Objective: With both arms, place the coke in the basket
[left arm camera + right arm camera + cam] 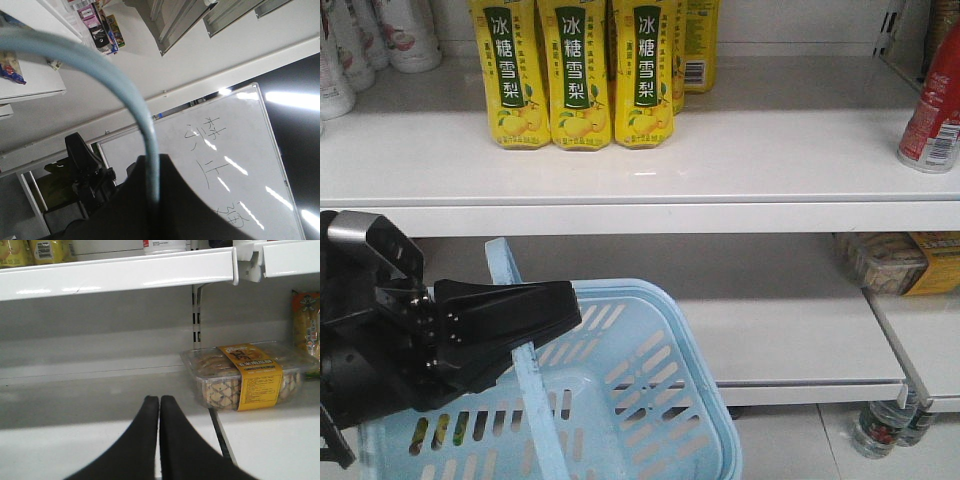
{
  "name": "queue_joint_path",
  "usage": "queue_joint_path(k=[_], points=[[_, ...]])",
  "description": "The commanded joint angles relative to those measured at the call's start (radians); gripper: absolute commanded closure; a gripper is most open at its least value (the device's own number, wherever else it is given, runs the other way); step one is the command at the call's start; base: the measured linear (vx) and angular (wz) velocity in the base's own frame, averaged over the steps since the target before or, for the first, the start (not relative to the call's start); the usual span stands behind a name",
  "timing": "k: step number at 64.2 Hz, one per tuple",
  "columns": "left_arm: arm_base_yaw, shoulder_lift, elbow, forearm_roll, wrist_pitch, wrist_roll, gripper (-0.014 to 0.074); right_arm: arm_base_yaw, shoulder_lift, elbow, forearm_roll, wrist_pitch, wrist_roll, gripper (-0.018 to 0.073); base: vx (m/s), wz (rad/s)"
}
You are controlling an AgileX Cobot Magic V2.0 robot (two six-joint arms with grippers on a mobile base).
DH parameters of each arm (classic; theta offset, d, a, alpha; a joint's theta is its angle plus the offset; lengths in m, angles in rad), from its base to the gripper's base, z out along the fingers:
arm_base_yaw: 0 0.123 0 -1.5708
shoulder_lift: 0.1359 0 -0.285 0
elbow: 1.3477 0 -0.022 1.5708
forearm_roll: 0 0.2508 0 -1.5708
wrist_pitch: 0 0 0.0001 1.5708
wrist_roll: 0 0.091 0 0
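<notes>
The coke (pixel 932 125) stands at the far right edge of the upper shelf (pixel 720 165), well apart from the basket (pixel 665 400) down low in front of the lower shelf (pixel 780 330). The left gripper (pixel 545 335) is clamped on the basket's handle (pixel 502 265) (the left wrist view shows the blue strap running right into the jaws). The right gripper (pixel 159 402) is pinched closed on nothing, fingertips touching, near a clear biscuit box (pixel 245 375). Yellow bottles (pixel 582 75) stand toward the upper shelf's back edge.

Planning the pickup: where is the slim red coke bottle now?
In the front view, the red coke bottle stands at the far right of the upper white shelf, well right of the yellow pear-drink bottles.
</notes>
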Motion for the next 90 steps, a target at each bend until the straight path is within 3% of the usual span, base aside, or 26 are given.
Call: queue_joint_path(k=[1,90], points=[[-0.006,-0.020,-0.025,-0.076,-0.221,0.001,0.0603,-0.006,-0.013,0.008,-0.006,-0.070,-0.004,0.0565,0.03,0.01],[-0.006,-0.020,-0.025,-0.076,-0.221,0.001,0.0603,-0.006,-0.013,0.008,-0.006,-0.070,-0.004,0.0565,0.01,0.01]])
